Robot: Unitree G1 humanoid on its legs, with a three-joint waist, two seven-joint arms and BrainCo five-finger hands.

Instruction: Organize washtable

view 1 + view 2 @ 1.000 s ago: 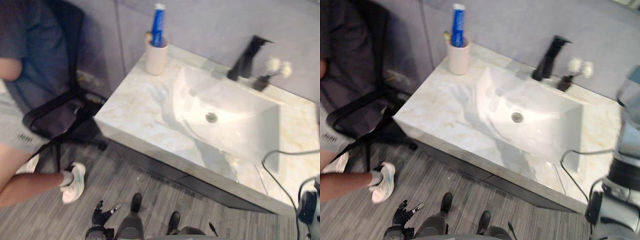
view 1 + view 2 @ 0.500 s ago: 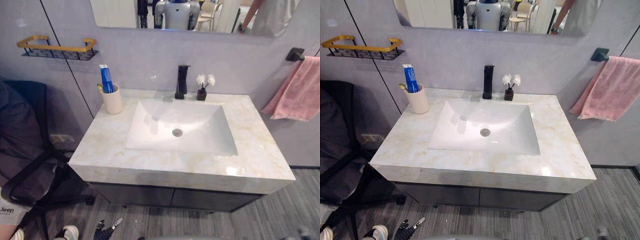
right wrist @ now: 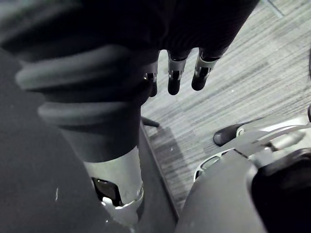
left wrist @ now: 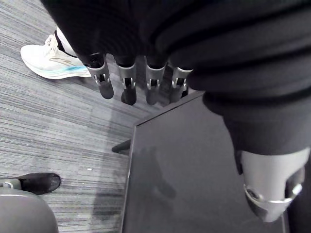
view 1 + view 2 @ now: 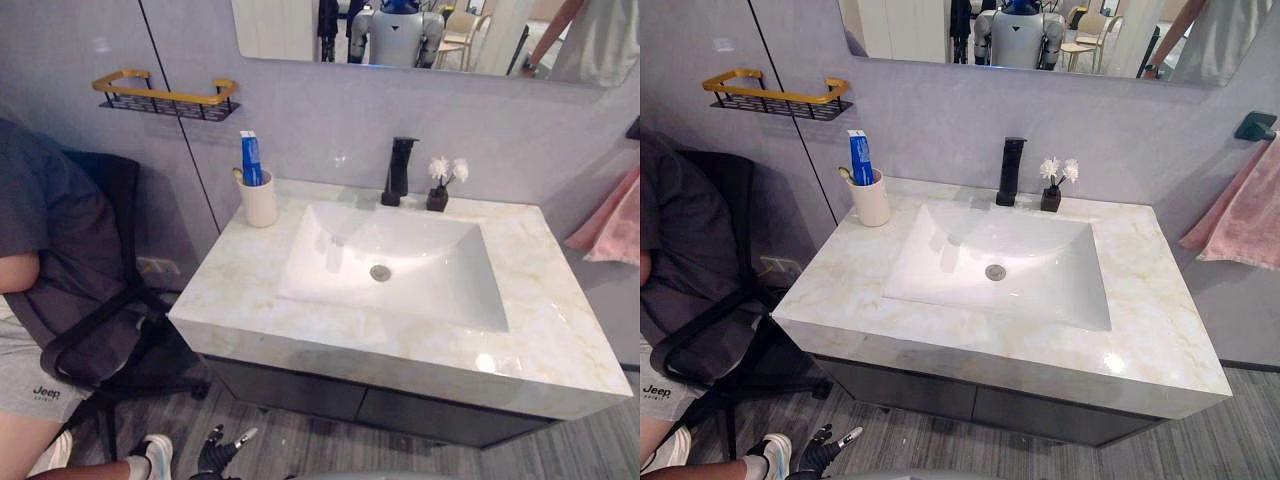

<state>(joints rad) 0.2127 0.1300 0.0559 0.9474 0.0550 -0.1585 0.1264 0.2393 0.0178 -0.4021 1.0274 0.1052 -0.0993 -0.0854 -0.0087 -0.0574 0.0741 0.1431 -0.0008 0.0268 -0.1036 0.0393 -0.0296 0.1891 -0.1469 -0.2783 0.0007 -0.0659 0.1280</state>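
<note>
At the foot of the vanity, below the front edge of the marble tabletop (image 5: 1160, 330), our left hand (image 4: 127, 83) hangs beside the dark cabinet (image 5: 940, 395). Its fingers are straight and it holds nothing. Our right hand (image 3: 175, 76) hangs over the grey floor, fingers relaxed and likewise empty.

Up on the tabletop, a cream cup (image 5: 871, 203) stands upright at the rear left corner, left of the white basin (image 5: 1040, 290). It holds a blue toothpaste tube (image 5: 860, 160) standing on end and a toothbrush (image 5: 844, 174). A black faucet (image 5: 1011, 170) and a small flower vase (image 5: 1052, 196) sit behind the basin. A person (image 5: 40, 250) sits well to the left.

The cup lies up, ahead and to the left of the 2 hands. We judge the left hand the nearer, and any reach must first rise above the tabletop edge.
</note>
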